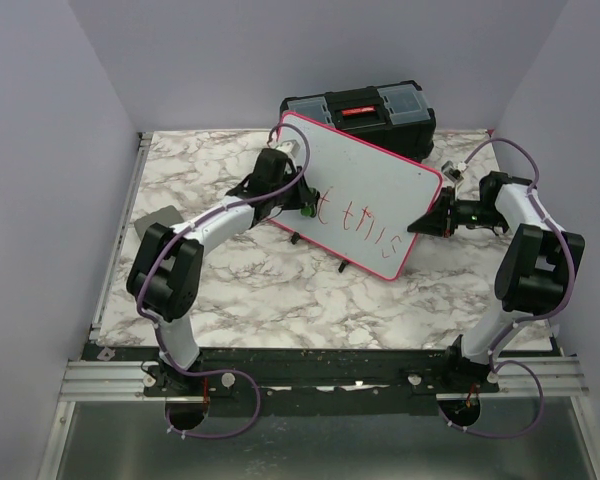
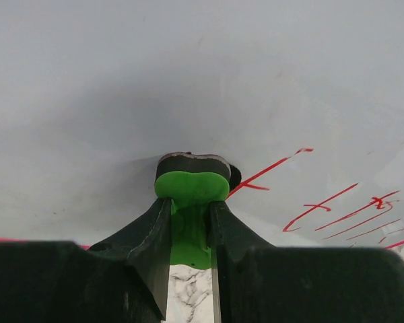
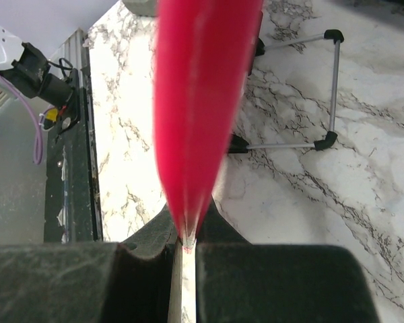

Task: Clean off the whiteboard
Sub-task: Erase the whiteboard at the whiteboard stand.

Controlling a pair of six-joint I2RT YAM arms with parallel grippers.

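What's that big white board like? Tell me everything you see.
The whiteboard is a white rectangle with a pink-red rim and rounded corners, propped tilted on thin wire legs with black feet on the marble table. Red handwriting crosses its lower half. The right tool pinches its rim; the left tool presses a green eraser against its face.

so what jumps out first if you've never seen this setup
The pink-rimmed whiteboard stands tilted in the middle of the marble table, with red writing across its near part. The right gripper is clamped on its right rim, while the left gripper holds a green eraser against the face, just left of the writing. A black toolbox sits behind the board at the far edge.
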